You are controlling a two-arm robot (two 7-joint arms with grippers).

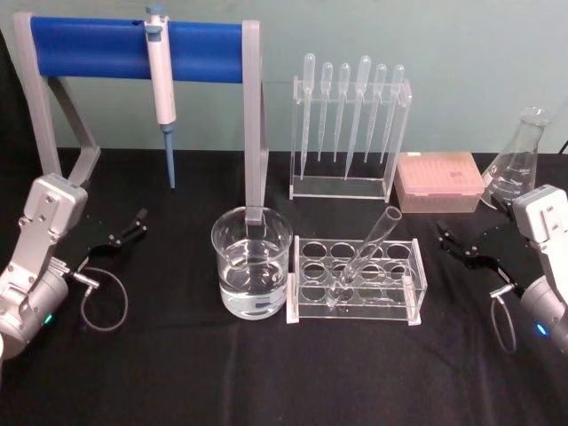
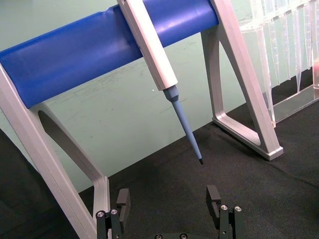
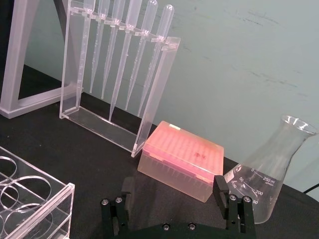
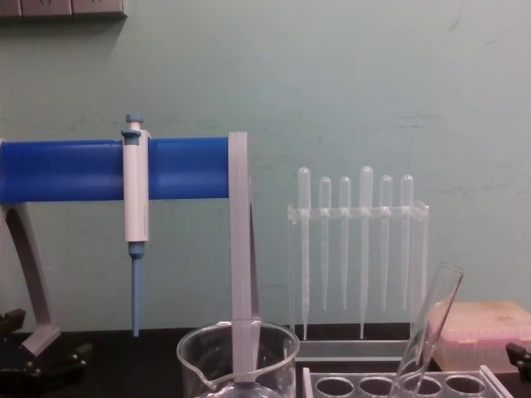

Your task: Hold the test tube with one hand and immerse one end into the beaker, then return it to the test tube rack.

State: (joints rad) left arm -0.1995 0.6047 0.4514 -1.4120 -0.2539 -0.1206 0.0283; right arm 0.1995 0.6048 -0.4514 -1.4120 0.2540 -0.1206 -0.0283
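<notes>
The test tube [image 1: 362, 260] leans tilted in a hole of the clear rack [image 1: 357, 280], its open rim up to the right; the chest view shows the test tube [image 4: 431, 332] slanting the same way. The beaker [image 1: 251, 261] stands left of the rack, partly filled with clear liquid, and its rim shows low in the chest view as the beaker [image 4: 238, 362]. My left gripper [image 1: 124, 232] rests open at the table's left, well away from both. My right gripper [image 1: 460, 247] rests open at the right, a short way beyond the rack. Each wrist view shows empty open fingers: left gripper [image 2: 168, 201], right gripper [image 3: 174, 194].
A blue-barred stand [image 1: 142, 49] holds a white-and-blue pipettor [image 1: 163, 98] at the back left. A clear holder of several plastic pipettes [image 1: 349, 133] stands behind the rack. A pink tip box [image 1: 438, 182] and a conical flask [image 1: 518, 164] sit back right.
</notes>
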